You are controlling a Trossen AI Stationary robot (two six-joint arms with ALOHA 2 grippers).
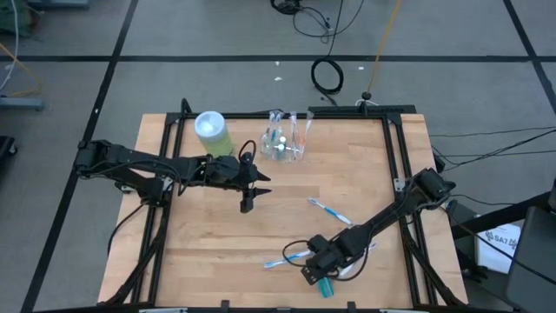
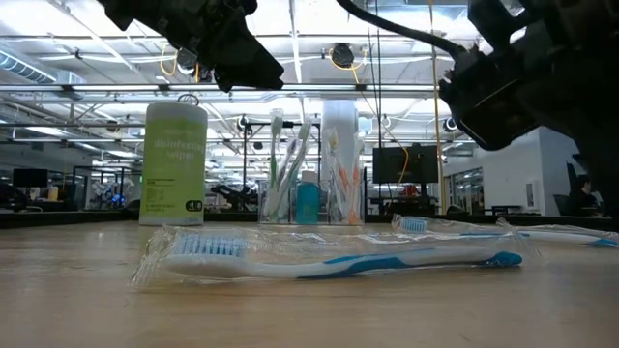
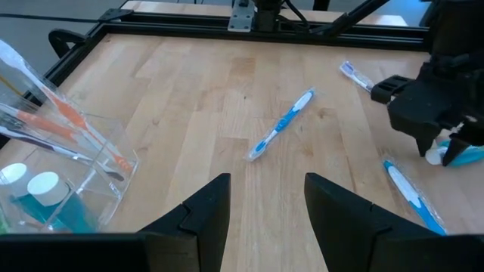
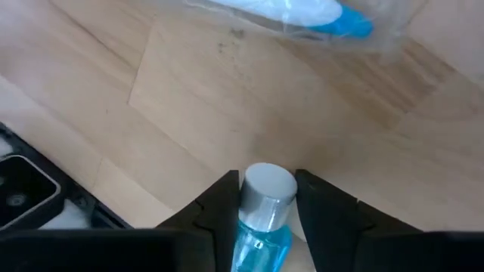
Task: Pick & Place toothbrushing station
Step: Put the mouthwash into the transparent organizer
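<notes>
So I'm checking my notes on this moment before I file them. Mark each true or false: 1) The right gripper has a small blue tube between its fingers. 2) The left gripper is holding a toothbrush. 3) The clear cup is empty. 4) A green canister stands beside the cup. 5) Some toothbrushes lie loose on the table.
1) True: the right gripper has the tube between its fingers, cap forward.
2) False: the left gripper is open with nothing in it.
3) False: the cup already holds toothbrushes and tubes.
4) True: the canister stands next to the cup.
5) True: one wrapped toothbrush lies mid-table, with others near the right gripper.
</notes>
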